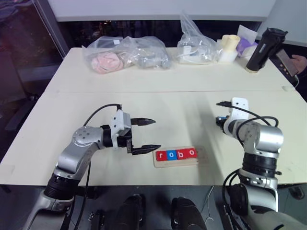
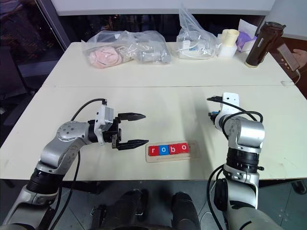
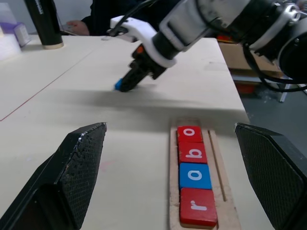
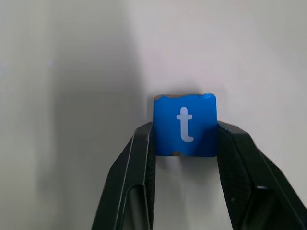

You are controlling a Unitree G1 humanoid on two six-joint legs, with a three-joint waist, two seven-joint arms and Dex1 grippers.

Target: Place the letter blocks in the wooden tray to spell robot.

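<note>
From the head views we see the wooden tray (image 1: 176, 159) lying near the front edge of the pale desk (image 1: 168, 103), with four letter blocks (image 1: 175, 154) in its groove reading r, o, b, o: red, blue, red, red. The slot at the tray's right end is bare. Our left hand (image 1: 145, 136) hovers just left of the tray, pointing toward it, its two black fingers spread wide with nothing between them. Our right hand (image 2: 214, 117) is angled down at the desk, well right of the tray and farther back. Along the far edge sit clear plastic bags (image 1: 128, 53) with soft contents, a cream cup (image 1: 229, 47), a dark bottle (image 1: 263, 49), and a person's hand (image 1: 300, 62) at the corner. In the left wrist view, the tray runs away between the open fingers, r nearest, and beyond it our right hand pinches something blue against the desk. In the right wrist view, our right hand's fingers (image 4: 139, 158) are closed on the two sides of the blue t block (image 4: 185, 125), which lies flat on the desk with its letter upright toward us.
</note>
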